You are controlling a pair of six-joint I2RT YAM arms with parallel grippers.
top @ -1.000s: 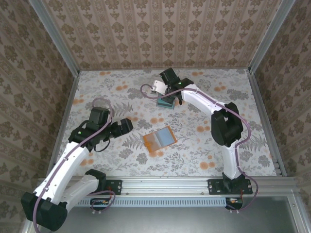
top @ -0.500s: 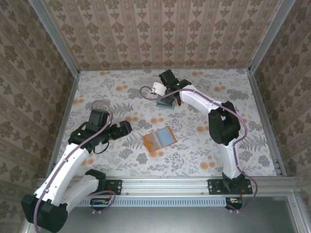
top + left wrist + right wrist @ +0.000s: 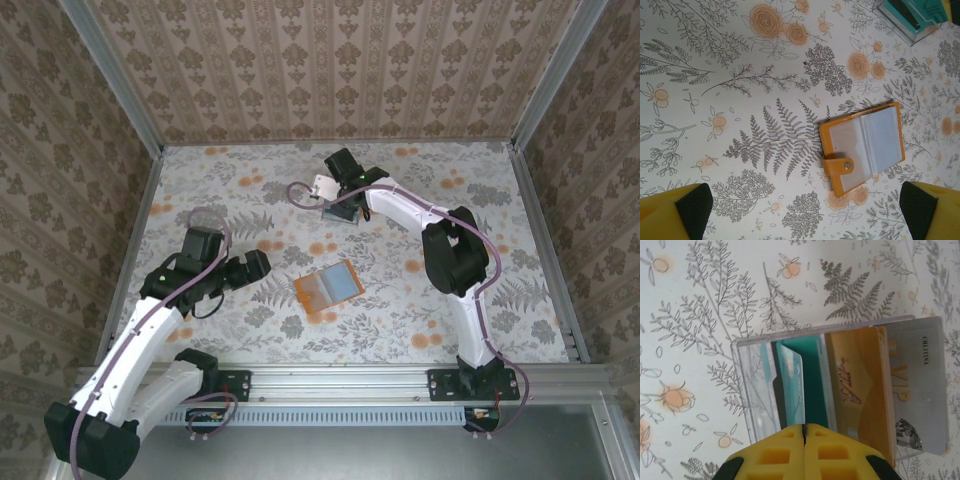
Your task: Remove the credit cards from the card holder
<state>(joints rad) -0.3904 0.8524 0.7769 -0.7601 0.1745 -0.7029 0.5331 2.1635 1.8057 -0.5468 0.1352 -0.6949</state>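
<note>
Two tools are under my view, and they stand differently. The left tool (image 3: 258,264) hangs wide open above the tabletop (image 3: 400,315). In its wrist view its yellow fingers (image 3: 687,207) sit at the two bottom corners with nothing between them. The card holder (image 3: 862,147) lies open and flat near the middle of the tabletop, just to the right of the left tool. Its orange cover is down, its pale inner panels face up, and its snap tab is folded across the near edge. The right tool (image 3: 804,437) is over the far part of the tabletop, well apart from the holder. Its jaws are closed to a hairline seam. A teal card (image 3: 790,385) stands on edge there, and its near end runs straight into that seam, so I record it as pinched. This card stands inside a clear tray (image 3: 757,385), towards the tray's left wall. An orange card (image 3: 855,385) lies flat in the tray beside it. A grey card (image 3: 920,390) with gold lettering lies partly under the orange one, and its right end reaches past the tray's edge. I cannot tell whether the teal card's lower edge touches the tray floor.
</note>
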